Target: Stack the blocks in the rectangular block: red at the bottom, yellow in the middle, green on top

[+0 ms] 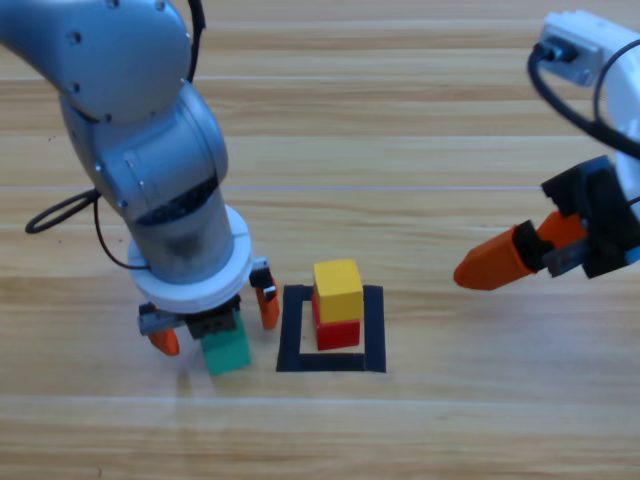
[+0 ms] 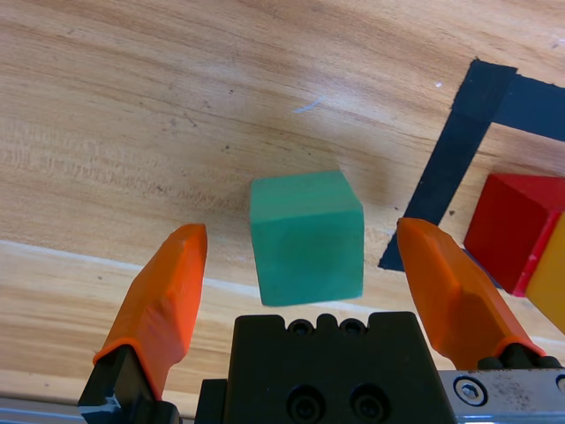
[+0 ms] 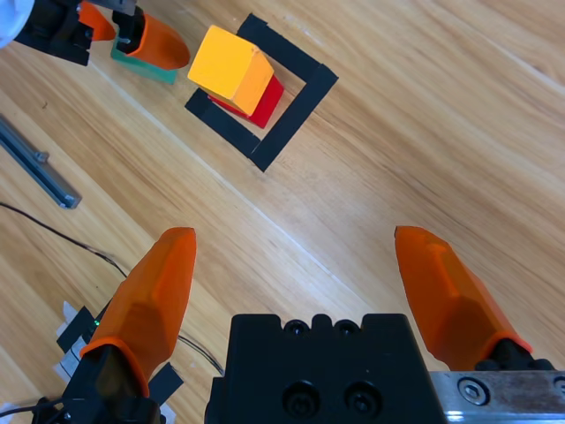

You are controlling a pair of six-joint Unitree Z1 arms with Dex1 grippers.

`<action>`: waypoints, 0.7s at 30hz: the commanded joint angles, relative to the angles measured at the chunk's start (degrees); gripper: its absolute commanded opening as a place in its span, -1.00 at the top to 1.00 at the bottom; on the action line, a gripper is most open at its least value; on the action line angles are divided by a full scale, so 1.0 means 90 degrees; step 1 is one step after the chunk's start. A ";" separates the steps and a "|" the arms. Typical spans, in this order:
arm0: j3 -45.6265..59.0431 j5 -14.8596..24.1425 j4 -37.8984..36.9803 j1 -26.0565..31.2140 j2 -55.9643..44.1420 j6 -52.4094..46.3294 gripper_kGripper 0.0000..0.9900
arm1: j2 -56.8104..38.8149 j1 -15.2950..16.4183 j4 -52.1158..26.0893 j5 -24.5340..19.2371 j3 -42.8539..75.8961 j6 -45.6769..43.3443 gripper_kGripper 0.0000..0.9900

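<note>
The yellow cube (image 1: 338, 288) sits on the red cube (image 1: 338, 334) inside the black tape square (image 1: 330, 363). Just left of the square, the green cube (image 1: 227, 351) rests on the wood outside the tape. My left gripper (image 1: 217, 325) hangs over it, open. In the left wrist view the green cube (image 2: 306, 238) lies between the fingertips of that gripper (image 2: 300, 231) with a gap on each side; the tape (image 2: 450, 168), red (image 2: 512, 225) and yellow (image 2: 549, 283) show at the right. My right gripper (image 1: 490, 262) waits open at the right, well away from the stack (image 3: 231, 66).
A black cable (image 1: 60, 210) loops in the air at the left side of the left arm. The right wrist view shows a thin metal bar (image 3: 35, 163) and a thin wire (image 3: 79, 247) on the wood near the left arm's side.
</note>
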 commanded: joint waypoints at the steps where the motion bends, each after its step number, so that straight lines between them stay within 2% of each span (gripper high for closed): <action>1: 0.0179 -0.0040 -0.0185 -0.0127 0.0351 0.0054 -0.85 | 0.0518 0.0016 -0.0168 0.0201 0.0027 -0.0142 -1.00; 5: 0.0188 -0.0050 -0.0195 -0.0127 0.0371 0.0083 -0.82 | 0.0499 0.0055 -0.0188 0.0308 -0.0012 -0.0151 -1.00; 10: 0.0257 -0.0079 -0.0205 -0.0118 0.0351 0.0171 -0.54 | 0.0372 0.0133 -0.0217 0.0328 -0.0012 -0.0210 -1.00; 13: 0.0276 -0.0147 -0.0224 -0.0118 0.0410 0.0201 -0.54 | 0.0392 0.0133 -0.0256 0.0318 0.0037 -0.0210 -1.00; 19: 0.0267 -0.0186 -0.0224 -0.0118 0.0439 0.0328 -0.06 | 0.0382 0.0133 -0.0266 0.0250 0.0134 -0.0288 -1.00; 21: 0.0208 -0.0196 -0.0214 -0.0118 0.0449 0.0376 -0.01 | 0.0382 0.0133 -0.0305 0.0211 0.0144 -0.0288 -1.00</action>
